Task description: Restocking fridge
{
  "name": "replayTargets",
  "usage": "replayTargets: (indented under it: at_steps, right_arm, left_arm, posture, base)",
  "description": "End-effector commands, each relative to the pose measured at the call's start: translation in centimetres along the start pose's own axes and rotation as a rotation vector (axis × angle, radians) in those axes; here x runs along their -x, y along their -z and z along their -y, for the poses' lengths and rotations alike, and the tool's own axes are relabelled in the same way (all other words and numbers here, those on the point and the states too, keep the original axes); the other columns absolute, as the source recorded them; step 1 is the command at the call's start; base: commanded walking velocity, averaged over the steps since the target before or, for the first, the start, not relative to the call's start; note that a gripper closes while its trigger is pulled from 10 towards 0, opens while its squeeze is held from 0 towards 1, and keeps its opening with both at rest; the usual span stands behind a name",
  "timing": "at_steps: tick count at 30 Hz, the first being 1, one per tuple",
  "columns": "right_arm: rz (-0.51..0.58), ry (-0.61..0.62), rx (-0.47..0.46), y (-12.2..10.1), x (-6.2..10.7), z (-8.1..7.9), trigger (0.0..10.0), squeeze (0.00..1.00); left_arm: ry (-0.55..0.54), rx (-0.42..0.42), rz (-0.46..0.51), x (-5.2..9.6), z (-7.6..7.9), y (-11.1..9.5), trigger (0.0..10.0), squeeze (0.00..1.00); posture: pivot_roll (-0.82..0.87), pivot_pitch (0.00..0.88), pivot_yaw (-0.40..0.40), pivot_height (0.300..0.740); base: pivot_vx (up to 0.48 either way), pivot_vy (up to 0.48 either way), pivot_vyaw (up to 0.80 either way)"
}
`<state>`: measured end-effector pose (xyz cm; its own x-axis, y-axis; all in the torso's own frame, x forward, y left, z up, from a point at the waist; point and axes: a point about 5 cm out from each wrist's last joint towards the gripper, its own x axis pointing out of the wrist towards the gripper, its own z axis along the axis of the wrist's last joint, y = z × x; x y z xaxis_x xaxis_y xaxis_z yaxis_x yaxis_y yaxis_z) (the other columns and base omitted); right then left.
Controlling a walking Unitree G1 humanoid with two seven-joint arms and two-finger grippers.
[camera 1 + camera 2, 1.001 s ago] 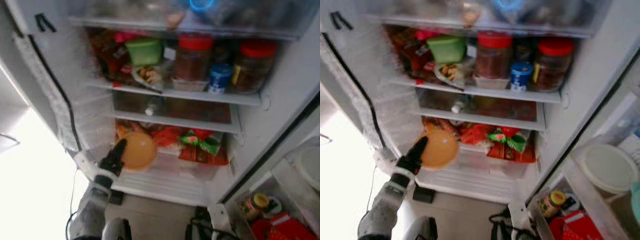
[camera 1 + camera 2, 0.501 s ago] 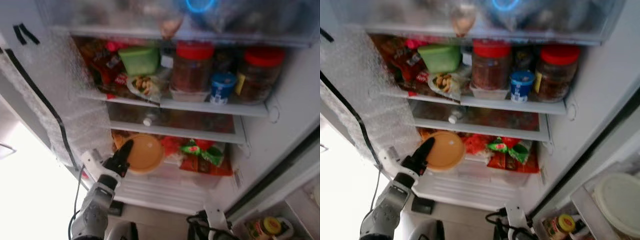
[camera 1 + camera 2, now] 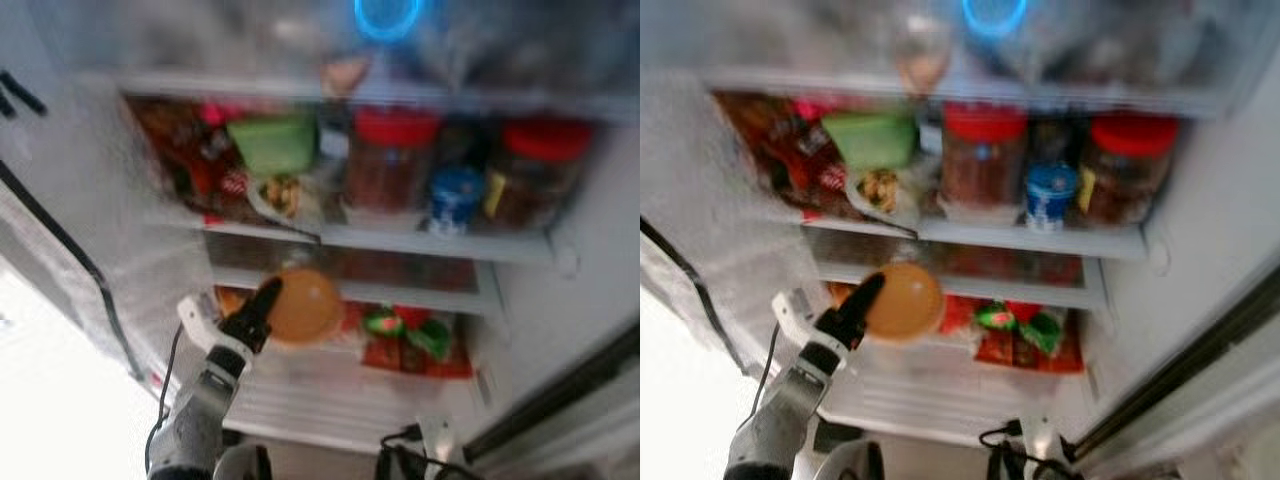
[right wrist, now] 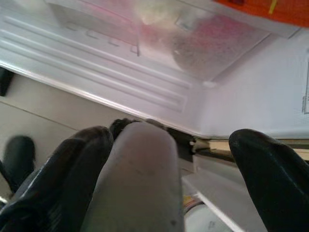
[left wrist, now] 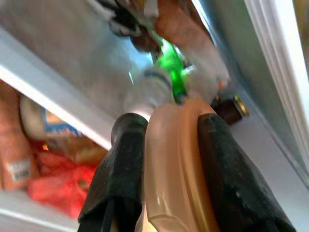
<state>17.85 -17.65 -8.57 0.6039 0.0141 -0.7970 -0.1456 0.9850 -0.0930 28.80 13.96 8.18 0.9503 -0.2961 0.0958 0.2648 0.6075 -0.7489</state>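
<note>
head views, blurred: my left hand [image 3: 262, 305] holds an orange lid [image 3: 302, 305] up before the fridge's [image 3: 130, 200] lower shelf [image 3: 360, 292], jars [image 3: 392, 160] on the shelf above. left wrist: fingers [image 5: 126, 159] clamped on the lid's edge. right wrist: my right hand [image 4: 174, 169] is spread apart, low by the fridge's bottom drawer [image 4: 159, 43].

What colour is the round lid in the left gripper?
Orange-tan lid, held by the left gripper; clearest in the right eye view.
</note>
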Motion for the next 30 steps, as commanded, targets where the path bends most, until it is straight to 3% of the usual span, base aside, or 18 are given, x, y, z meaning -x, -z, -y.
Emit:
replayTargets:
  at_steps: [1,18,30]
  right_arm:
    - [-0.083,-0.019,-0.016,2.1,0.4,-0.7,10.0,0.0]
    - [-0.083,-0.017,-0.016,2.1,0.4,-0.8,10.0,0.0]
    - [-0.085,-0.016,-0.015,2.1,0.4,-0.7,10.0,0.0]
  left_arm:
    - [-0.021,0.007,0.0,0.4,-0.6,0.0,10.0,0.0]
    - [-0.008,-0.003,-0.029,-1.3,-1.0,0.0,10.0,0.0]
    - [-0.092,0.009,0.006,-2.0,-2.3,-0.5,10.0,0.0]
  posture:
    - [0.0,0.088,-0.003,0.622]
    - [0.0,0.08,0.001,0.622]
    - [0.0,0.084,0.001,0.622]
  base:
    - [0.292,0.0,0.0]
    - [0.288,0.0,0.0]
    - [0.0,0.0,0.0]
